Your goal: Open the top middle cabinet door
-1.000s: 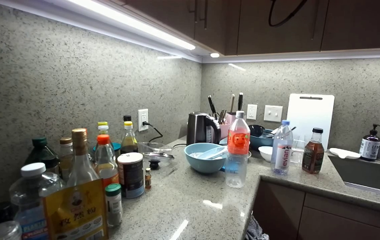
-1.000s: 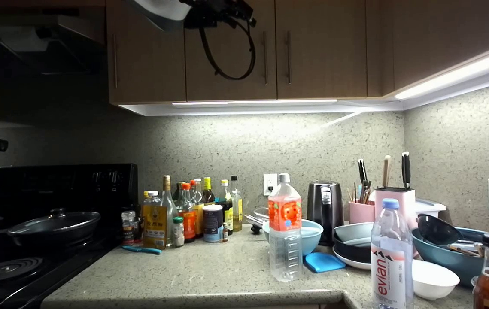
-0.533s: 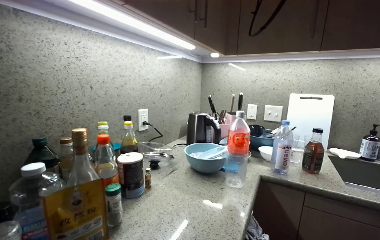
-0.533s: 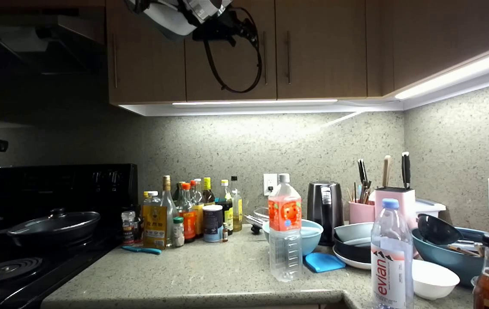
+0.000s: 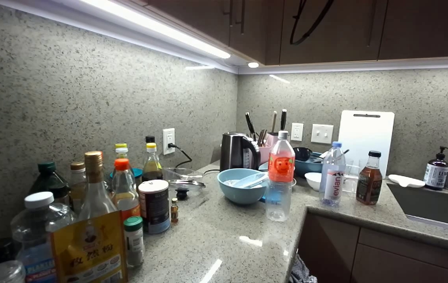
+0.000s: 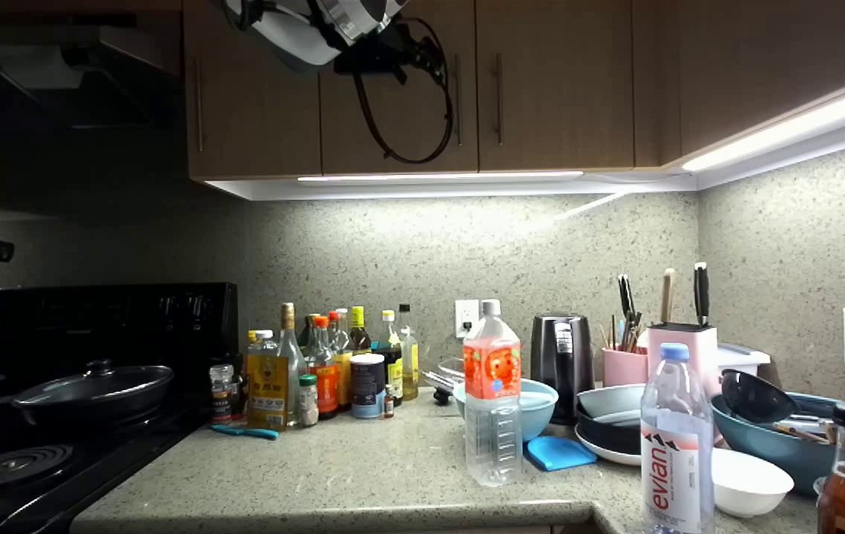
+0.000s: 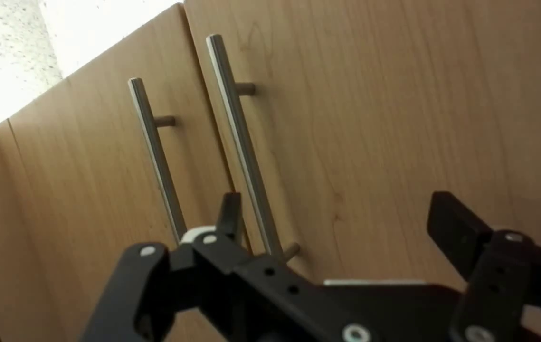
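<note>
In an exterior view the Franka Panda arm [image 6: 296,41] has a smooth, rounded, pale grey-white shell with black parts at its left. To the right come a shiny silver collar [image 6: 354,16] and a lumpy black housing [image 6: 377,53]. A thin black cable [image 5: 306,36], with small knobs along it, makes a loop in both exterior views. In the wrist view the Robotiq gripper [image 7: 341,221] is matte black: squared, block-like fingertips [image 7: 458,232], angular links [image 7: 308,304], pale round screw heads [image 7: 147,250], small dark holes [image 7: 269,271] and, nearer, silver-ringed bolts [image 7: 355,332].
</note>
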Tool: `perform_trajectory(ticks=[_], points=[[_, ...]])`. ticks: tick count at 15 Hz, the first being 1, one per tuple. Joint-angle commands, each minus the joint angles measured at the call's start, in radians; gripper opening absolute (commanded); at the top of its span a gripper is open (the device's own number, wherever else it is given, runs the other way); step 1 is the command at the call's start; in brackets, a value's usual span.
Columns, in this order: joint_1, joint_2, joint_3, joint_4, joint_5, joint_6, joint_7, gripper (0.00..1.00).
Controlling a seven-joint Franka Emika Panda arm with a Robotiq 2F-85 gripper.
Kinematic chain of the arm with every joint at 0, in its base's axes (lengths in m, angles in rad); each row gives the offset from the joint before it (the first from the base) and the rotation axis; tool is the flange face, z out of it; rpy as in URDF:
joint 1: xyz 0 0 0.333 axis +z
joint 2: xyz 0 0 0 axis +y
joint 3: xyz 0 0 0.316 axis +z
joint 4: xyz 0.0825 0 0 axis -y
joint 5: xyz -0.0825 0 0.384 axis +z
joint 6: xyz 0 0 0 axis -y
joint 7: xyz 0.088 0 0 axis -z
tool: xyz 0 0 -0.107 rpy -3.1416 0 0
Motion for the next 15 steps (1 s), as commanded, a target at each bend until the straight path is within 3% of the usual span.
perform_trajectory(ticks=[1,4,9,10,13,14,15], points=[[0.002,0.002,0.005,0.000,0.000,0.000,-0.008,1.00],[0.005,0.006,0.011,0.000,0.000,0.000,-0.014,1.00],[0.012,0.196,0.012,0.218,0.000,-0.058,-0.053,1.00],[0.110,0.243,-0.100,0.276,0.059,-0.057,-0.104,1.00],[0.148,0.370,-0.151,0.434,0.156,-0.033,-0.226,1.00],[0.112,0.278,-0.117,0.295,0.089,-0.030,-0.130,1.00],[0.128,0.313,-0.133,0.342,0.111,-0.030,-0.158,1.00]])
